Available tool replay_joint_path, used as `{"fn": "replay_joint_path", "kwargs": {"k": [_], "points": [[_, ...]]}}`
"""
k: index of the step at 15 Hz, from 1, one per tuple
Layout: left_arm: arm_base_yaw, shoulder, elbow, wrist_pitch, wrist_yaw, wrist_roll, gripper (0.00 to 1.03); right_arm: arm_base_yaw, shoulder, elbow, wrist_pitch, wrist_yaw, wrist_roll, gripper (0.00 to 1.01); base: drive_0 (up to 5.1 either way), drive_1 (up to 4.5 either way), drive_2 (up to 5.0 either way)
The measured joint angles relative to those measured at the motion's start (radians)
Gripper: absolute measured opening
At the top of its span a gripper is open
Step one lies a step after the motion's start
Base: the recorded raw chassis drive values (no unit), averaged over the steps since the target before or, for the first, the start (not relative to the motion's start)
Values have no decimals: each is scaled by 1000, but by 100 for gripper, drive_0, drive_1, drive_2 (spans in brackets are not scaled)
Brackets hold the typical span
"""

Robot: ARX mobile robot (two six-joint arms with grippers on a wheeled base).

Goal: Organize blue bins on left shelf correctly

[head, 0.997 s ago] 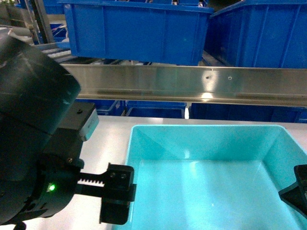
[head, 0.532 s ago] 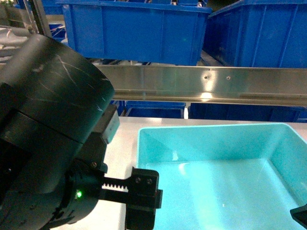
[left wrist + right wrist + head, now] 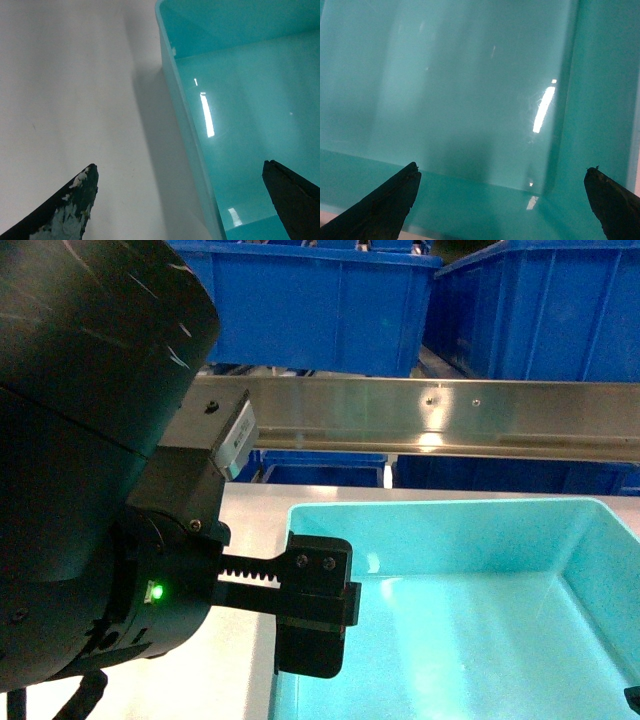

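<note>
One light turquoise blue bin (image 3: 470, 630) stands empty on the pale table, just in front of the left shelf's steel rail (image 3: 420, 415). My left gripper (image 3: 178, 166) is open and straddles the bin's left wall (image 3: 187, 130): one finger (image 3: 75, 205) hangs over the table, the other (image 3: 292, 200) inside the bin. In the head view that arm fills the left side, with one black finger (image 3: 312, 615) at the bin's left rim. My right gripper (image 3: 503, 170) is open above the bin's glossy floor (image 3: 460, 90), nothing between its fingers. Only a dark sliver of it (image 3: 633, 699) shows in the head view.
Large dark blue crates (image 3: 310, 305) sit on the shelf level above the rail, one more at the right (image 3: 550, 310). Further dark blue crates (image 3: 320, 468) show below the rail. Bare pale tabletop (image 3: 65, 90) lies left of the bin.
My left arm has risen and swung right, now filling the head view's left side, its finger moving to the bin's left rim. The right gripper has slid down almost out of the head view.
</note>
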Motion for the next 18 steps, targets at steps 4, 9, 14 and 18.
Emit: {"fn": "replay_joint_path", "kwargs": {"k": [4, 9, 14, 18], "points": [[11, 84, 48, -29, 14, -49, 98, 70, 24, 39, -3, 23, -14, 98, 0, 0, 0], [1, 186, 89, -80, 39, -112, 98, 30, 83, 74, 31, 26, -66, 98, 0, 0, 0], [-28, 215, 129, -101, 27, -123, 98, -65, 154, 126, 77, 12, -117, 98, 0, 0, 0], [-50, 247, 160, -132, 25, -126, 98, -83, 175, 126, 87, -5, -143, 98, 0, 0, 0]]}}
